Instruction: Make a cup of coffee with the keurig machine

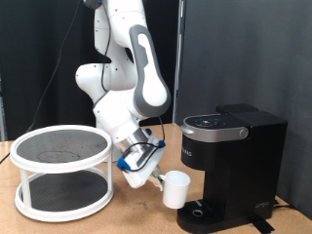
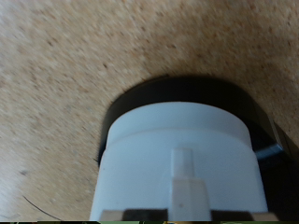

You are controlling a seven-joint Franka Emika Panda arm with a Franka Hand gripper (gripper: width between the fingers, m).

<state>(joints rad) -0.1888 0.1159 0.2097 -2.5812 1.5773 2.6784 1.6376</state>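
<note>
While the tool [image 1: 156, 178] grips the cup [image 1: 176, 189] by its handle side, fingers clamped on it, the cup hangs just above the surface [image 1: 117, 219], beside the machine's [image 1: 229, 166] round drip base [image 2: 177, 93], evidently for brewing.

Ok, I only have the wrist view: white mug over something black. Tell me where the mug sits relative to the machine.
Observer: The cup hangs at the keurig machine's front, toward the exterior view's left of it, above the round drip base.
Operator: Confirm it's gripped.
Observer: The gripper meets the cup's side from the exterior view's left; the finger contact is too small to confirm.
Operator: Report the lid.
Observer: The lid is down.
Operator: Name whatever else is nearby.
Observer: A white two-tier round rack stands at the exterior view's left.
</note>
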